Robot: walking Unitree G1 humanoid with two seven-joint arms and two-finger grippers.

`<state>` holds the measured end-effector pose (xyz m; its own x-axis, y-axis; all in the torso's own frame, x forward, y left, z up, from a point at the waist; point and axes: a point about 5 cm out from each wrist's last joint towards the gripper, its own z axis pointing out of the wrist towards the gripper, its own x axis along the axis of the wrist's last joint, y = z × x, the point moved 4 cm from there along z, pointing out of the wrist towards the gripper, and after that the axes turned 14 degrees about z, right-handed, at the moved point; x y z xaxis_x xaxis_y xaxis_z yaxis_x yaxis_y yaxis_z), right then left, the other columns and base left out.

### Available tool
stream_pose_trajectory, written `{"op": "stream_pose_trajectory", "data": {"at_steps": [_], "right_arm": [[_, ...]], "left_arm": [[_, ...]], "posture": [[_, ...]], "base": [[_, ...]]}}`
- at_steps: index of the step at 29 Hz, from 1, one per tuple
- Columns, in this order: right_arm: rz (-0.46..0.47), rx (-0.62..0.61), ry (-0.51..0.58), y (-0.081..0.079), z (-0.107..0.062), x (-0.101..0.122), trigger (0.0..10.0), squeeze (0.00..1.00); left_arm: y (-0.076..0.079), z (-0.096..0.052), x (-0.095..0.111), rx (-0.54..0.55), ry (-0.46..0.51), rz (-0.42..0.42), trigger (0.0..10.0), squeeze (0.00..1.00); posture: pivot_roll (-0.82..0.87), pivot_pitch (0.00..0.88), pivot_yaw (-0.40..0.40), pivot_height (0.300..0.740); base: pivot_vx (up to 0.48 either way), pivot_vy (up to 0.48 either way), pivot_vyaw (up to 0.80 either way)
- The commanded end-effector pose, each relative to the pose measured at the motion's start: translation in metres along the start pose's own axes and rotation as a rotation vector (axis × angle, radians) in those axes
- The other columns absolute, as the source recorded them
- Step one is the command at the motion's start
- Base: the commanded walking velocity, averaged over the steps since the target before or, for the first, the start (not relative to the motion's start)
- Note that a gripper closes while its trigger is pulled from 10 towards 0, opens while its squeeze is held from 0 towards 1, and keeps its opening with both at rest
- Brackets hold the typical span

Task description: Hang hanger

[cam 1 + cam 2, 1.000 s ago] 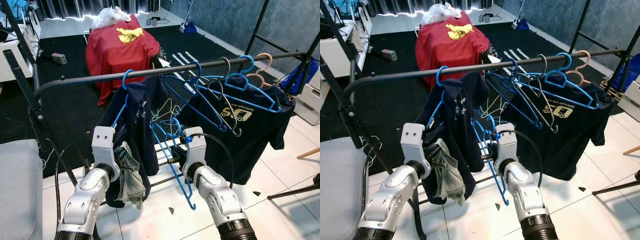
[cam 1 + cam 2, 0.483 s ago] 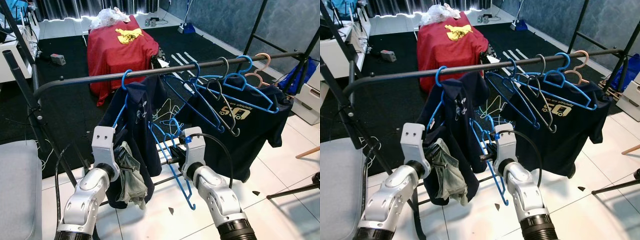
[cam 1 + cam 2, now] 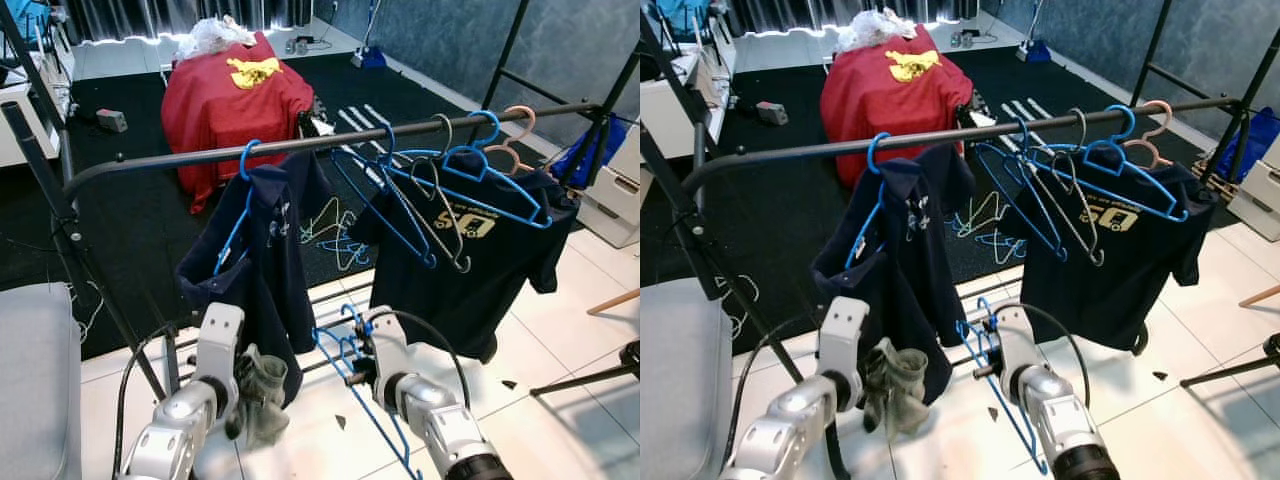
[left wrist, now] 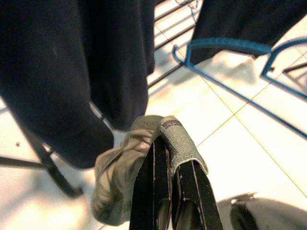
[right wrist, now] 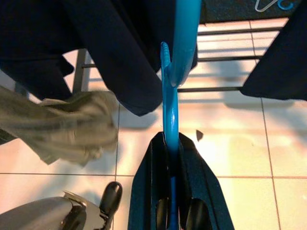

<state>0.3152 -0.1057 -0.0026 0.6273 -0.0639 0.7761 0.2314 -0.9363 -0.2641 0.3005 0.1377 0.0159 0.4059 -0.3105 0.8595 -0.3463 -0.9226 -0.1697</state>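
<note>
A dark clothes rail (image 3: 300, 145) crosses the scene, carrying a navy shirt on a blue hanger (image 3: 245, 190), several empty hangers (image 3: 420, 205) and a navy T-shirt (image 3: 480, 250) to the right. Low in front of the rail, my right gripper (image 3: 352, 378) is shut on a loose blue hanger (image 3: 375, 420); its blue bar (image 5: 171, 120) runs between the fingers. My left gripper (image 4: 169, 146) is shut on a grey-green cloth (image 4: 120, 177), held low below the navy shirt (image 3: 890, 260).
A red-covered piece of furniture (image 3: 240, 100) stands behind the rail on the dark carpet. Loose hangers (image 3: 335, 235) lie on the floor there. A grey seat (image 3: 35, 380) is at my left. The rack's side poles (image 3: 50, 200) and low crossbars (image 3: 970, 290) stand close by.
Both arms have dropped lower. The blue hanger has come down away from the rail, and the grey-green cloth hangs lower too.
</note>
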Motion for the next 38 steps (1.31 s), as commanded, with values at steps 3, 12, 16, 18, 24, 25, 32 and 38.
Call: {"op": "stream_pose_trajectory", "data": {"at_steps": [3,12,16,18,24,25,32,38], "right_arm": [[0.02,0.028,0.01,-0.004,0.006,-0.002,10.0,0.0],[0.022,0.066,-0.007,-0.012,0.013,-0.009,10.0,0.0],[0.009,0.077,-0.001,-0.014,0.015,-0.009,10.0,0.0],[0.004,0.078,0.003,-0.014,0.015,-0.009,10.0,0.0],[0.006,0.079,0.009,-0.012,0.016,-0.011,10.0,0.0],[0.006,0.079,0.009,-0.012,0.016,-0.011,10.0,0.0],[0.006,0.078,0.016,-0.01,0.017,-0.011,10.0,0.0],[0.035,0.072,0.029,-0.008,0.017,-0.01,10.0,0.0]], "left_arm": [[-0.017,0.006,-0.028,0.123,-0.078,-0.077,10.0,0.0],[-0.019,0.012,-0.029,0.129,-0.08,-0.112,10.0,0.0],[-0.018,0.012,-0.027,0.13,-0.069,-0.111,10.0,0.0],[-0.018,0.014,-0.026,0.132,-0.063,-0.11,10.0,0.0],[-0.019,0.016,-0.03,0.138,-0.094,-0.142,10.0,0.0],[-0.019,0.016,-0.03,0.138,-0.094,-0.142,10.0,0.0],[-0.019,0.017,-0.025,0.136,-0.053,-0.106,10.0,0.0],[-0.02,0.016,-0.024,0.14,-0.041,-0.108,10.0,0.0]], "posture": [[0.03,0.046,-0.039,0.74],[0.04,0.043,-0.042,0.74],[0.04,0.043,-0.035,0.74],[0.04,0.045,-0.033,0.74],[0.04,0.044,-0.031,0.74],[0.04,0.044,-0.031,0.74],[0.04,0.041,-0.028,0.74],[0.04,0.032,-0.024,0.74]], "base": [[0.0,0.0,0.0],[0.0,0.0,0.05],[0.0,0.0,0.71],[0.0,0.0,0.8],[0.0,0.0,0.8],[0.0,0.0,0.8],[0.0,0.0,0.8],[0.0,0.0,0.33]]}}
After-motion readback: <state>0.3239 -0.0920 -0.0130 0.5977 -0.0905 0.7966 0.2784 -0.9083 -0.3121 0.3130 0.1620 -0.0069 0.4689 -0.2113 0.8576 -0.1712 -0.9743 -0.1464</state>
